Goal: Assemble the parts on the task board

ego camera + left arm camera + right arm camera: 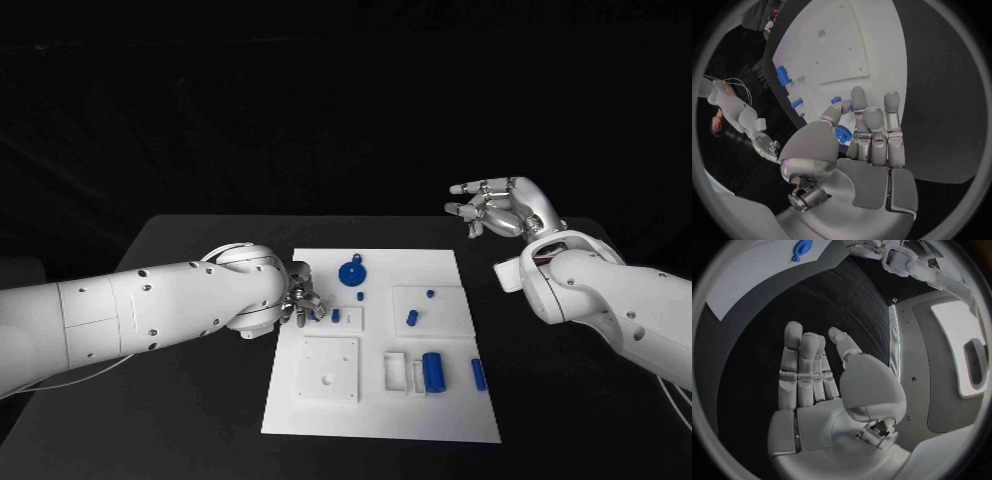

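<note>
Task board point(382, 420) on bench point(188, 240); left hand point(300, 303) at its edge, fingers pinching a blue part point(842, 134); right hand point(498, 207) raised, fingers apart, holding nothing.

Matt white plastic task board point(378, 420), glossy blue plastic parts point(433, 372), matt black table point(202, 240)

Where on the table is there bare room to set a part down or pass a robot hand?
Bare black table lies on the right of the task board, below the raised right robot hand, and behind the board's far edge. It is crowded mid-board: the left robot hand sits beside the blue parts.
</note>
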